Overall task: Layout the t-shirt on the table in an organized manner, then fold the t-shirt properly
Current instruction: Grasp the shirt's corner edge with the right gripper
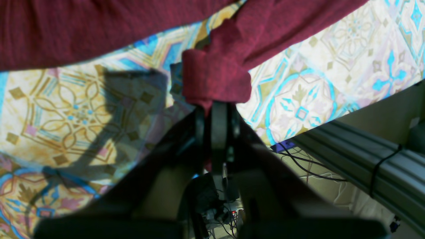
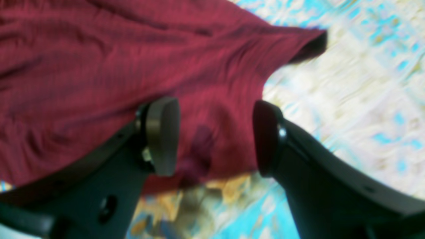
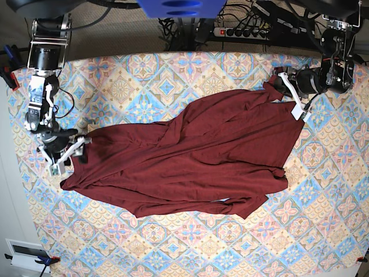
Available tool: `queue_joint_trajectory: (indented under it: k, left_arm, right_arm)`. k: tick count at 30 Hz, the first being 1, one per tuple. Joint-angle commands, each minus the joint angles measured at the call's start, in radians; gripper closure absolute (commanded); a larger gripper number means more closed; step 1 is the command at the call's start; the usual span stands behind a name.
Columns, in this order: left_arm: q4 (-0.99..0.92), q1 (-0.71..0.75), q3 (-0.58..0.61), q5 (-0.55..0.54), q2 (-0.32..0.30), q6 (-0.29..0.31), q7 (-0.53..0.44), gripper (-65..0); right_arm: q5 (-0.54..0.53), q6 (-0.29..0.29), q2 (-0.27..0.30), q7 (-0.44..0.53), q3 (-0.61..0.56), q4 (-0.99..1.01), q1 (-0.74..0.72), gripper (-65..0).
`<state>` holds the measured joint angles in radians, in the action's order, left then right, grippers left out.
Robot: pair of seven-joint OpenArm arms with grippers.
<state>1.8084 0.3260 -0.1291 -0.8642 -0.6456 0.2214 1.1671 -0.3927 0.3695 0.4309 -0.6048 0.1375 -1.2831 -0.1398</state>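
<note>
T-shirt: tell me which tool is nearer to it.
Left. The left tool is shut on a bunched edge of the t-shirt. The right tool stands open just over the other end, gripping nothing.

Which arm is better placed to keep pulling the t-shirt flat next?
Probably left. The left gripper is shut on a bunched corner of the t-shirt, so it can pull at once. The right gripper stands open over the opposite edge, gripping nothing.

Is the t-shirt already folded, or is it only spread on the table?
Only spread, not folded: the t-shirt lies stretched diagonally across the table, wrinkled, one corner pinched in the left pincer.
</note>
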Motion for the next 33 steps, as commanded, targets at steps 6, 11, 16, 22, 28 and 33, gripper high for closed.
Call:
queue_joint_trajectory:
  k: [6, 11, 16, 22, 28, 33]
  left_arm:
    - [0.015, -0.005, -0.008, -0.01, -0.015, 0.003, -0.008, 0.0]
    - [0.015, -0.005, -0.008, -0.01, -0.016, 0.003, -0.008, 0.0]
    - [0.015, -0.005, -0.008, -0.01, -0.016, 0.003, -0.008, 0.0]
    - [0.015, -0.005, -0.008, -0.01, -0.016, 0.003, -0.008, 0.0]
    - [0.015, -0.003, -0.008, -0.01, -0.016, 0.003, -0.008, 0.0]
    - [0.015, -0.003, -0.008, -0.01, -0.016, 0.003, -0.008, 0.0]
  right_arm:
    - [-0.004, -0.002, 0.013, 0.015, 0.009, 0.012, -0.014, -34.1]
    - [-0.004, -0.002, 0.009, 0.015, 0.007, 0.012, -0.01, -34.1]
    - [-0.004, -0.002, -0.017, 0.013, 0.009, 0.018, -0.01, -34.1]
    - [-0.004, -0.002, -0.024, 0.021, 0.012, 0.075, -0.01, -34.1]
    - [-0.004, -0.002, -0.037, 0.018, 0.115, 0.072, -0.007, -34.1]
    - [-0.002, -0.002, -0.043, 0.016, 0.181, 0.072, 0.018, -34.1]
